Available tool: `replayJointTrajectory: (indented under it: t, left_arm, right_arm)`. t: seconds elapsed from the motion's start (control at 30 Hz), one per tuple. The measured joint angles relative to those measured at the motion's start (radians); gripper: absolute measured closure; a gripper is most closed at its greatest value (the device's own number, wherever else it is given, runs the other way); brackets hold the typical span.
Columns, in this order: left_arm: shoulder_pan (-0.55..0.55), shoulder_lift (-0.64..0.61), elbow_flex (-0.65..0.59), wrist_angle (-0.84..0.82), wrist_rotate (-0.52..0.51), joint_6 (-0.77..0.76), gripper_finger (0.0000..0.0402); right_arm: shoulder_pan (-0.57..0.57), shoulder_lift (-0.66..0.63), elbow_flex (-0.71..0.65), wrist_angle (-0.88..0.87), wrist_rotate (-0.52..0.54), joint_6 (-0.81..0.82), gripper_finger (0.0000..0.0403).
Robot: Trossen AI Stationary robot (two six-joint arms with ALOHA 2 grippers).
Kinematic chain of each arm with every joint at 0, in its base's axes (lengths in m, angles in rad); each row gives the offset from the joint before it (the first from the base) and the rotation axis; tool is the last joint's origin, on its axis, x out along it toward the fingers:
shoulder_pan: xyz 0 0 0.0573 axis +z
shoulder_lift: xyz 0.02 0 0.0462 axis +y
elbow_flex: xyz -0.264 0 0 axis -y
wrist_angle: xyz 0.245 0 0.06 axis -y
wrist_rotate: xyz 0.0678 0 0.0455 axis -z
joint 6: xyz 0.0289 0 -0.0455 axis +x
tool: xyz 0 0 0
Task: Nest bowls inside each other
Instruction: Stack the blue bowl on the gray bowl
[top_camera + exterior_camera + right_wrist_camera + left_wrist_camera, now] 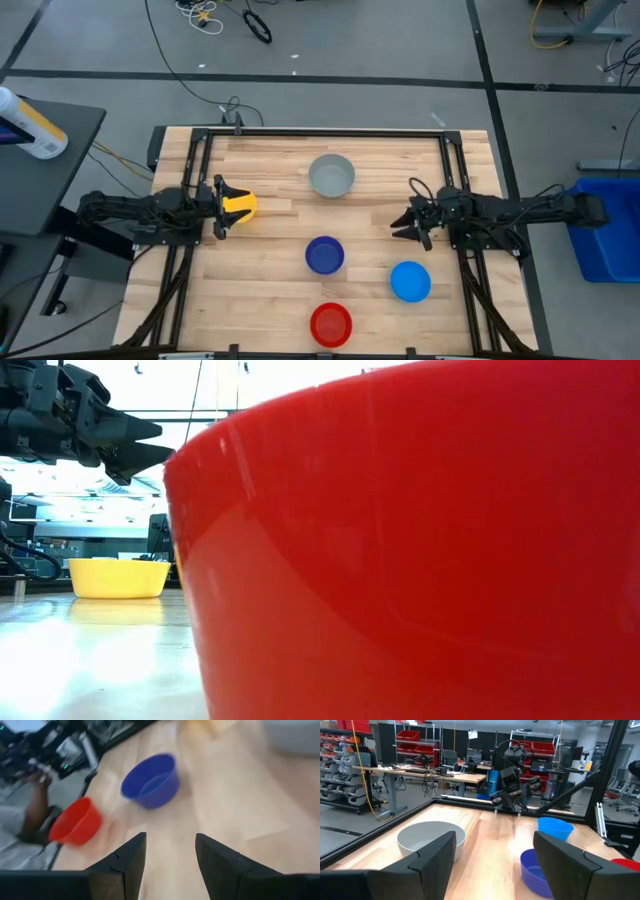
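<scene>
All five bowls sit apart, un-nested: grey (331,175) at the far middle, blue (324,255), light blue (410,281), red (331,323), and yellow (240,206). The left gripper (222,207) hovers part-open above the yellow bowl, probably not yet gripping. The right gripper (411,222) hangs part-open and empty; next, move to light blue and clamp it.

Five bowls (324,255) apart on table (270,300): twelve, nine, centre, four, six o'clock; none nested.
</scene>
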Motion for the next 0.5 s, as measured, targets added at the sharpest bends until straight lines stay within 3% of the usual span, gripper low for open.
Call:
replayJointTrajectory:
  t: [0.33,0.5]
  left_arm:
    - [0.0,0.0,0.0,-0.003,0.004,0.015,0.0125]
    - [0.0,0.0,-0.001,-0.005,0.005,0.015,0.0125]
  right_arm:
    - [0.17,0.182,0.293,-0.331,0.002,0.044,0.0222]
    - [0.255,0.274,0.366,-0.506,0.041,0.14,0.0221]
